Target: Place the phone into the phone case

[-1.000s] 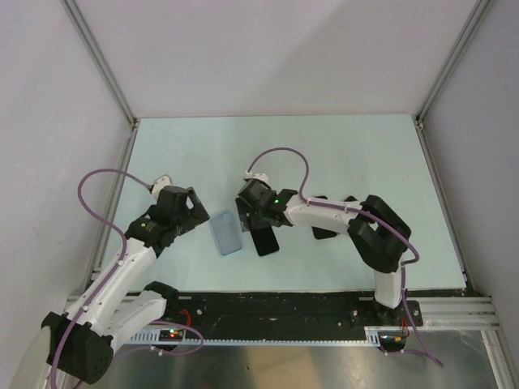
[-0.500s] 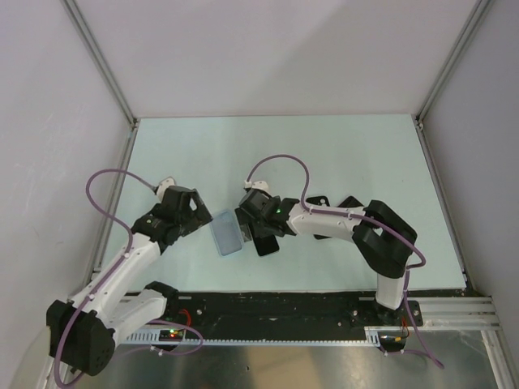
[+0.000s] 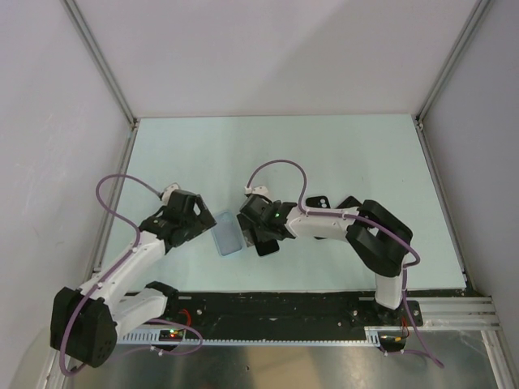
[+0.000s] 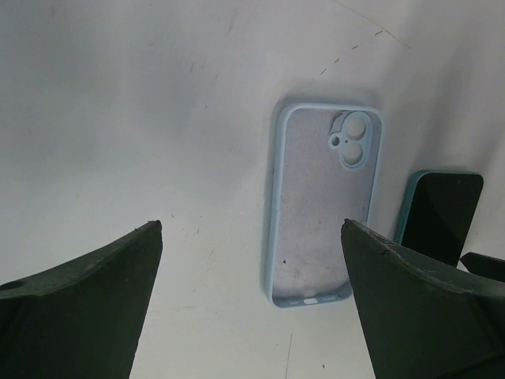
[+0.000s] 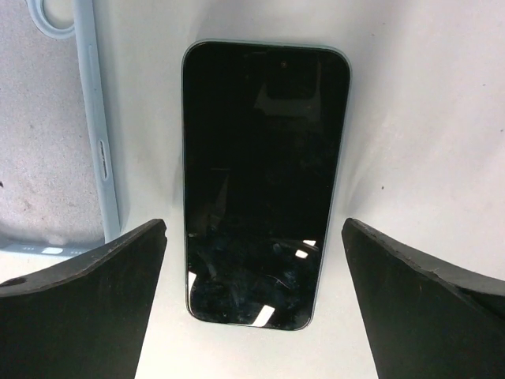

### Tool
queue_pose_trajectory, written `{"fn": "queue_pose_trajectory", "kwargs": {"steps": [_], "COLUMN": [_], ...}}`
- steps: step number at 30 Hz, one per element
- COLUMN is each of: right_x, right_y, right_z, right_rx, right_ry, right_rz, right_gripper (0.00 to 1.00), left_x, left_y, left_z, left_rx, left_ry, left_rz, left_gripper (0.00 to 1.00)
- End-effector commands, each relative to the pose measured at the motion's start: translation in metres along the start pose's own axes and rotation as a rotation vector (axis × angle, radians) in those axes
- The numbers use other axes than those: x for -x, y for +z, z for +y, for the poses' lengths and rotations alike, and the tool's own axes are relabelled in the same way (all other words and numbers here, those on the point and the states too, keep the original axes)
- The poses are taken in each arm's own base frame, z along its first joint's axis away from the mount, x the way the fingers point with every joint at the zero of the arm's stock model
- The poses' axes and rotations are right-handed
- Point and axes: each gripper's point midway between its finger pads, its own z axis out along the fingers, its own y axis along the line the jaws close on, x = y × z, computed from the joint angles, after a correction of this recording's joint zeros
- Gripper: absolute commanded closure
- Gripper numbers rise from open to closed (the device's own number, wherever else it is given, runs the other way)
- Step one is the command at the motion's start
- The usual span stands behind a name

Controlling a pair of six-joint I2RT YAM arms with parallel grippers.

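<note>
The light blue phone case (image 3: pixel 226 233) lies hollow side up on the pale table, and shows in the left wrist view as the case (image 4: pixel 322 212) with its camera cutout at the far end. The black phone (image 3: pixel 267 245) lies screen up just to its right, alongside it. My left gripper (image 3: pixel 202 224) is open just left of the case, its jaws (image 4: pixel 251 229) wide with the case's near end between them. My right gripper (image 3: pixel 255 230) hangs open over the phone (image 5: pixel 264 178), its fingers (image 5: pixel 252 229) on either side of the phone's near end, not touching it.
A dark object (image 3: pixel 321 202) lies partly behind the right arm's forearm. Grey walls with metal posts (image 3: pixel 100 63) enclose the table on three sides. A black rail (image 3: pixel 276 308) runs along the near edge, holding both arm bases.
My right gripper's jaws have spread wider over the phone and the arm has dipped slightly. The left gripper has edged closer to the case. Phone and case have not moved.
</note>
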Motion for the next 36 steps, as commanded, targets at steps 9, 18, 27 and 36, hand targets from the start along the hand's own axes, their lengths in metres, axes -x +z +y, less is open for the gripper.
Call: {"fn": "queue_pose_trajectory", "kwargs": {"steps": [9, 18, 27, 36], "right_x": [-0.017, -0.018, -0.011, -0.005], "right_y": [0.011, 0.012, 0.005, -0.001], "right_z": [0.005, -0.003, -0.013, -0.019], "right_rx": [0.022, 0.024, 0.1, 0.142], "right_ry": [-0.013, 0.011, 0.071, 0.118], "right_rz": [0.018, 0.032, 0.032, 0.027], "right_gripper": [0.12, 0.48, 0.57, 0.57], "left_x": [-0.009, -0.024, -0.04, -0.051], "left_y": [0.018, 0.027, 0.038, 0.046], "left_z": [0.001, -0.008, -0.019, -0.038], "left_rx": [0.003, 0.006, 0.007, -0.007], "left_ry": [-0.023, 0.03, 0.083, 0.12], "left_rz": [0.011, 0.038, 0.075, 0.107], "left_gripper": [0.04, 0.14, 0.27, 0.47]}}
